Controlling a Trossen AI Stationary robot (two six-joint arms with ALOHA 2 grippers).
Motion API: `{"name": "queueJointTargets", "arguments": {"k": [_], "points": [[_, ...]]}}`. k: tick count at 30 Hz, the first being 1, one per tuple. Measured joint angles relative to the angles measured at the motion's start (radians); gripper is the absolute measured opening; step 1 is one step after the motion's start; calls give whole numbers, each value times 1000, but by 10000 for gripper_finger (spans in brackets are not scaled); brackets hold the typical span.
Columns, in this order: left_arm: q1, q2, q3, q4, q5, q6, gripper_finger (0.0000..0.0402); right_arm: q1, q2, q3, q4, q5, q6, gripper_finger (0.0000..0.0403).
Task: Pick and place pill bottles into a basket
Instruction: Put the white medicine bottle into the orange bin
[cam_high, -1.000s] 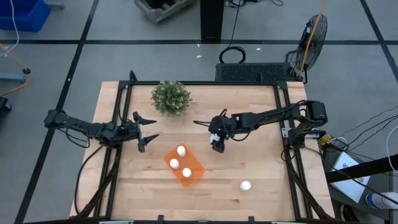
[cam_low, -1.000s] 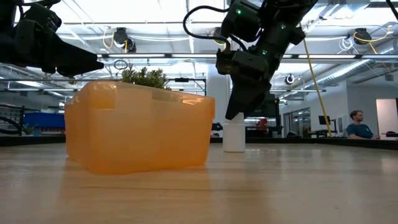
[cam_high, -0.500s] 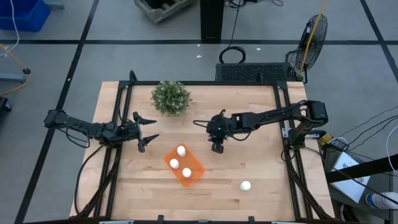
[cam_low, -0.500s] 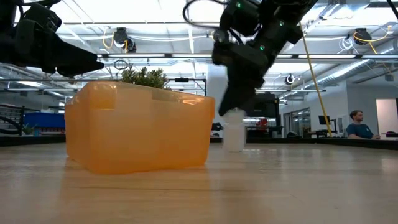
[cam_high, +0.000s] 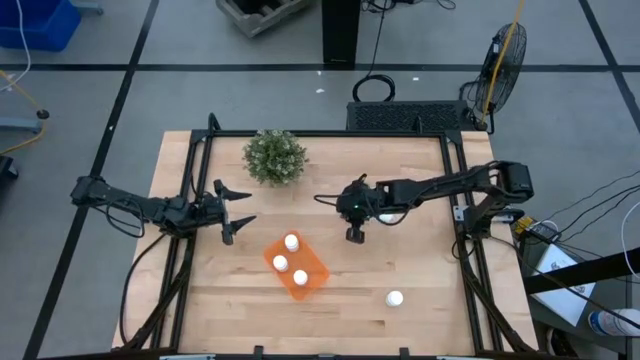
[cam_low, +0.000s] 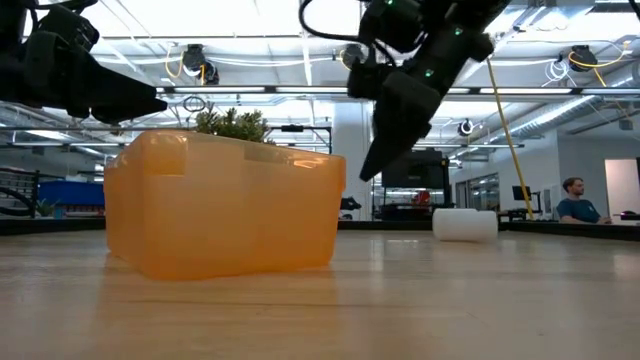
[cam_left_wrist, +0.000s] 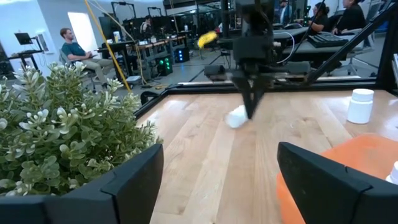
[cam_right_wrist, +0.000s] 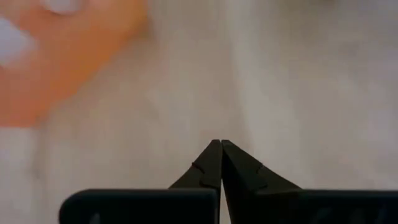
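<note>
Right hand (cam_high: 354, 235), fingers pinched together and empty, hangs at the basket's (cam_high: 312, 282) two o'clock. One pill bottle (cam_low: 465, 224) lies toppled nearby; the fingers should be widened and lowered across its side.

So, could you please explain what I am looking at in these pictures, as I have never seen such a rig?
Two robot arms work at a wooden table. One picture looks straight down, one level across the tabletop, and one sits on each wrist. The orange basket holds three white pill bottles; a fourth bottle stands loose, and a fifth bottle lies on its side. A green plant stands there too. The left tool is open and the right tool shut; both hold nothing.
</note>
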Motion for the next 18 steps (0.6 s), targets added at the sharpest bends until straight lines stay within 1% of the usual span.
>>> {"name": "queueJointTargets", "arguments": {"k": [5,7,8,10,13,15,18], "points": [[0,0,0,0,0,0,314,-33,-113,0,-175,231,-15,0],[0,0,0,0,0,0,317,-56,-165,1,-248,279,8,0],[0,0,0,0,0,0,319,-71,-185,1,-284,283,22,1],[0,0,0,0,0,0,323,-104,-222,1,-323,252,66,8],[0,0,0,0,0,0,326,-159,-264,1,-376,104,127,39],[0,0,0,0,0,0,323,-185,-280,1,-416,44,157,73],[0,0,0,1,0,0,318,-201,-285,1,-477,21,190,134]]}}
